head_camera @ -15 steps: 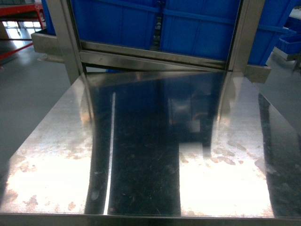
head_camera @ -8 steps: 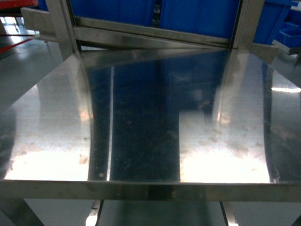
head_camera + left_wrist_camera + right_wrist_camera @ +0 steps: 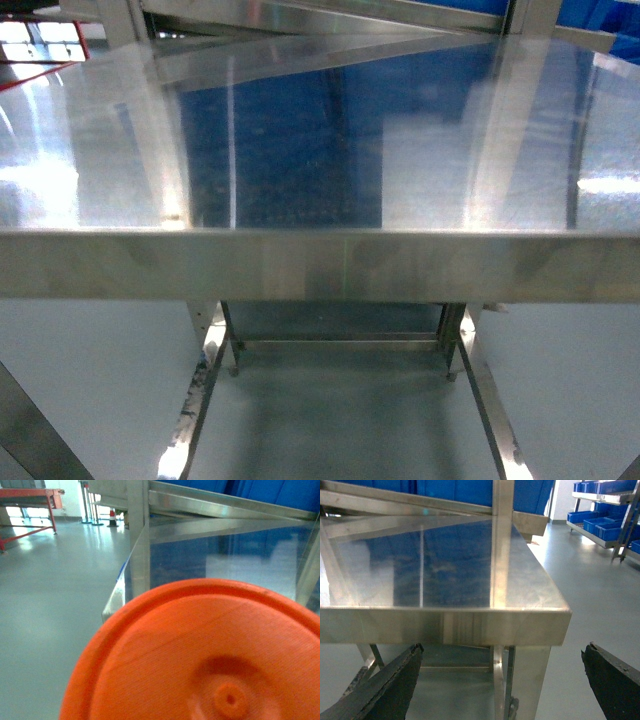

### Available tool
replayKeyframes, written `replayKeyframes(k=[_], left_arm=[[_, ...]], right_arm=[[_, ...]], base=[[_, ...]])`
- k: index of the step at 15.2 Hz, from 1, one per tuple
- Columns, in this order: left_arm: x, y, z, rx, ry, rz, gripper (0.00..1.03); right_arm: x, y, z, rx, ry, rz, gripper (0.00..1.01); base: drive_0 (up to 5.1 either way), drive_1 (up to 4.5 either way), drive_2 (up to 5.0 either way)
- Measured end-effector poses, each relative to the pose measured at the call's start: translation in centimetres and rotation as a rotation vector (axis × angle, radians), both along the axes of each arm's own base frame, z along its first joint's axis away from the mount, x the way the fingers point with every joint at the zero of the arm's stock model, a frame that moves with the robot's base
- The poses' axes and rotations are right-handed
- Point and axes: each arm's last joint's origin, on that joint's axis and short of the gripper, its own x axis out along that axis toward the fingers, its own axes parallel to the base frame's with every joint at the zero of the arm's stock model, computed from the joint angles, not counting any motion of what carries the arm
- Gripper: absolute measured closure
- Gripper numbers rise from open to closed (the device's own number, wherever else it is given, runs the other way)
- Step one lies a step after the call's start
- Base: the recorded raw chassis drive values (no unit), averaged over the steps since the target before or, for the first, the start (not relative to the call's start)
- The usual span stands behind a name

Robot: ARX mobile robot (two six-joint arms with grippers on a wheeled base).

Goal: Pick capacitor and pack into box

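Basically nothing packed yet: capacitor still in left gripper, blue boxes behind the worktop. Steel worktop (image 3: 320,265) edge-on. Right gripper (image 3: 502,680) fingers spread wide, empty. Orange disc (image 3: 200,655) blocks left wrist cam; left fingers closed on it. Packing into box remains.

1. Right gripper (image 3: 502,680) was spread wide, its two dark fingers (image 3: 385,685) at the lower corners of the right wrist view, below the table's front edge.
2. Left gripper was hidden behind an orange disc filling the left wrist view.
3. Neither arm appeared in the head view.
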Motion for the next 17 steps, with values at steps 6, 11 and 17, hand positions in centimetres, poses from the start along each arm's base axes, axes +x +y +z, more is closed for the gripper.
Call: replayKeyframes(k=[6,11,17], left_arm=[[0.00,0.00,0.00,0.000,0.000,0.000,0.60],[0.00,0.00,0.00,0.000,0.000,0.000,0.60],[0.00,0.00,-0.01,0.002,0.001,0.001,0.60]], right_arm=[[0.00,0.00,0.01,-0.001,-0.001,0.001,0.03],[0.00,0.00,0.01,-0.001,-0.001,0.001,0.03],[0.00,0.00,-0.02,-0.001,0.002,0.001,0.03]], base=[[0.0,0.00,0.0],[0.0,0.00,0.0],[0.0,0.00,0.0]])
